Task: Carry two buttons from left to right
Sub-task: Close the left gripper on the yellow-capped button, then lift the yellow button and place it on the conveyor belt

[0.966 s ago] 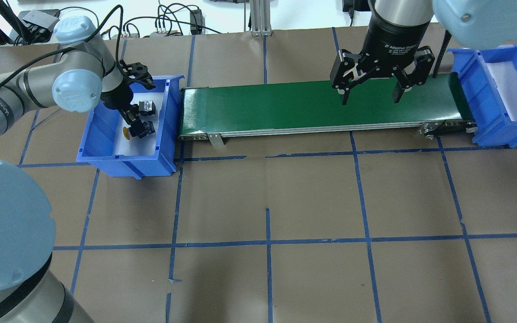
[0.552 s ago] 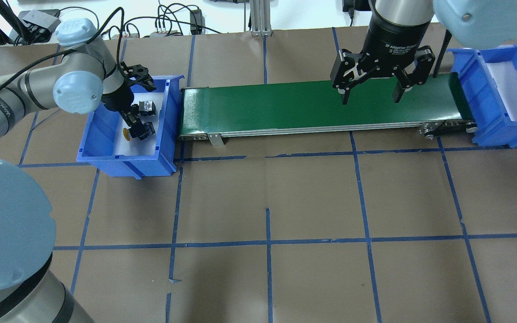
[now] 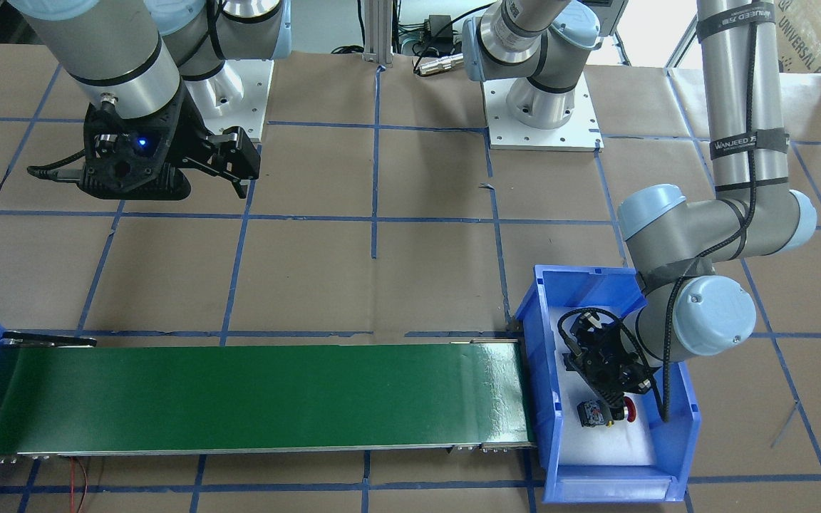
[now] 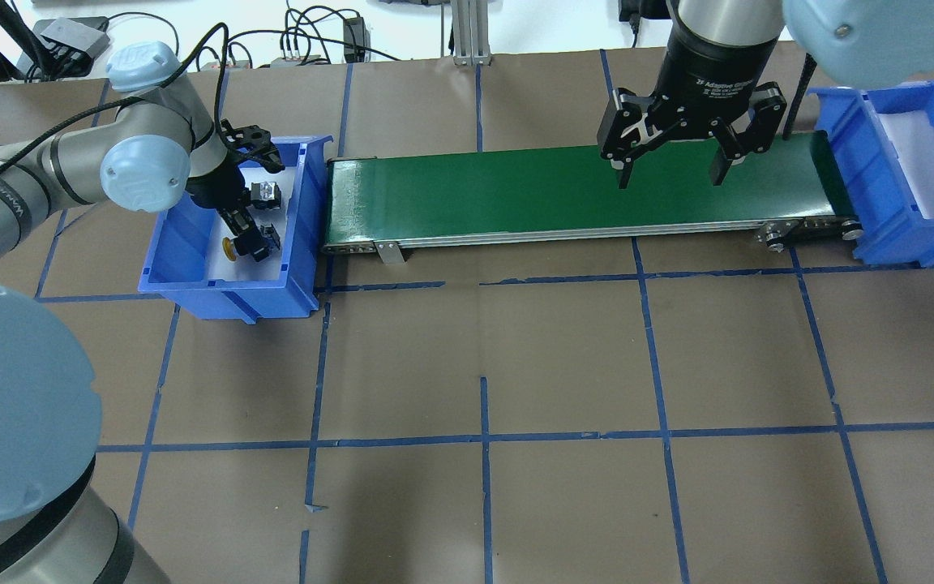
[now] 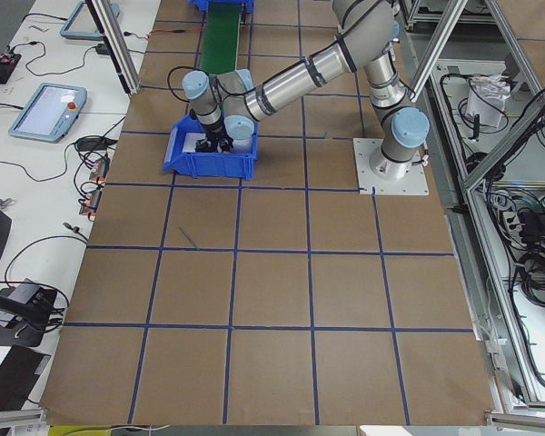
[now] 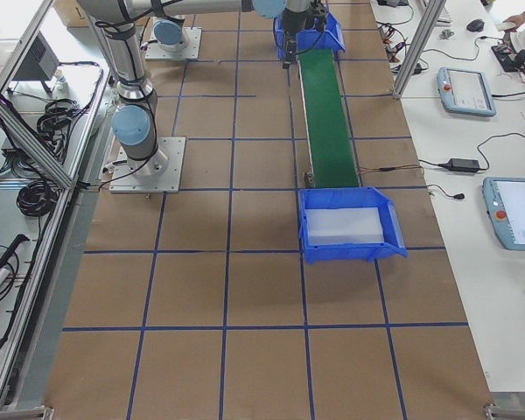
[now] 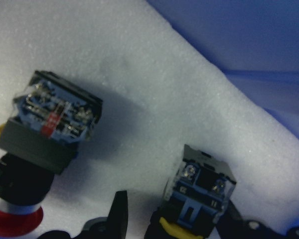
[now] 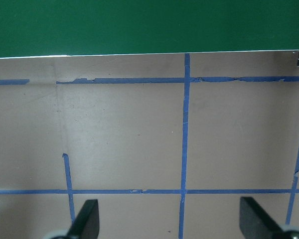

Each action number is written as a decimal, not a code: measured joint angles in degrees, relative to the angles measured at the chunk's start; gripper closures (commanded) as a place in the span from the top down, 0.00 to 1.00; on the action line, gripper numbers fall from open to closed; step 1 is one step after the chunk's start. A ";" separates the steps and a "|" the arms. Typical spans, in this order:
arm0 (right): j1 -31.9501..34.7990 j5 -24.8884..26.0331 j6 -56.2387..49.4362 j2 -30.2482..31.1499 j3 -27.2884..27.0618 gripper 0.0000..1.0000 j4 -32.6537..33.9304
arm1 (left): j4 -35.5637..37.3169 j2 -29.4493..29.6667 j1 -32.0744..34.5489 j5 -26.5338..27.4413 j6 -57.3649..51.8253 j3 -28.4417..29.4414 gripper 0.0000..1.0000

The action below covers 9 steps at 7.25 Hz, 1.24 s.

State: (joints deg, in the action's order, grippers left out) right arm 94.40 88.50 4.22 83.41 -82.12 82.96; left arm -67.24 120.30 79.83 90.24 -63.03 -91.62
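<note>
The yellow button [image 7: 197, 199] lies on its side on white foam in the left blue bin [image 4: 224, 285], its yellow cap [image 4: 229, 248] pointing away from the belt. My left gripper [image 4: 248, 234] is down in the bin and open, its fingers [image 7: 119, 214] straddling the yellow button's contact block with a gap on one side. The red button [image 7: 52, 124] lies beside it, toward the bin's far end, and shows its red cap [image 3: 628, 412] in the front view. My right gripper [image 4: 670, 172] hangs open and empty over the table on the near side of the belt.
A green conveyor belt [image 4: 516, 191] runs between the left bin and a right blue bin [image 4: 893, 235] lined with white foam. Brown paper with blue tape lines covers the table [image 4: 483, 365]. Cables and boxes lie along the far edge.
My left gripper has sunk lower into the bin and shifted slightly toward the near wall, coming down around the yellow button. The right arm has not moved.
</note>
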 measured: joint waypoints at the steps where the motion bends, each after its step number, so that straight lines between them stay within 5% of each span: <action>1: 0.00 0.02 0.00 0.00 -0.01 1.00 0.01 | 0.03 -0.29 -0.06 -0.23 0.13 0.39 0.07; 5: -0.06 0.05 0.00 0.00 -0.06 1.00 0.01 | 0.42 -3.90 -0.26 -3.31 16.07 5.67 0.06; 9: -0.07 0.26 0.00 0.00 -0.06 1.00 0.07 | -10.02 2.63 5.87 1.25 44.16 25.10 0.04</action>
State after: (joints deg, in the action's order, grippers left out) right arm 94.33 88.77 4.22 83.41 -82.18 83.03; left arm -77.26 122.93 85.70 91.49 -18.87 -66.52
